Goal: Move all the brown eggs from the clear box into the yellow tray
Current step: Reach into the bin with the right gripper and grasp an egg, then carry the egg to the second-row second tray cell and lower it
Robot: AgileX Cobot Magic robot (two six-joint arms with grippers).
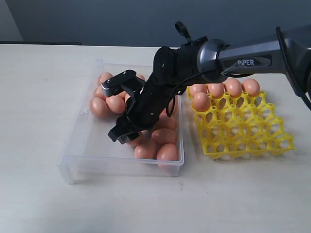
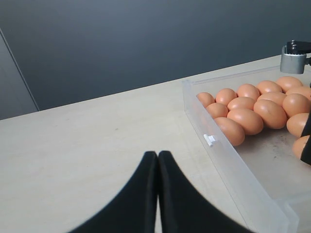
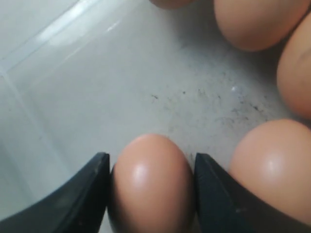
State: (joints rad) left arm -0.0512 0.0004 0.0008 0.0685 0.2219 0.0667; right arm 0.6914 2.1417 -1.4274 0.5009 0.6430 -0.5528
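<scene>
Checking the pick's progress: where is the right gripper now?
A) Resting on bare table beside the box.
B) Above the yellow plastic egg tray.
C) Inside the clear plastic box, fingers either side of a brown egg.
C: the right wrist view shows the black right gripper straddling a smooth orange-brown egg lying on the floor of the clear plastic box.

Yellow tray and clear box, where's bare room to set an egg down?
Yellow tray: five brown eggs sit at its far edge; every nearer cup is open. Clear box: bare floor in the near-left corner; eggs crowd the far-left corner and the right wall, around the right gripper.
</scene>
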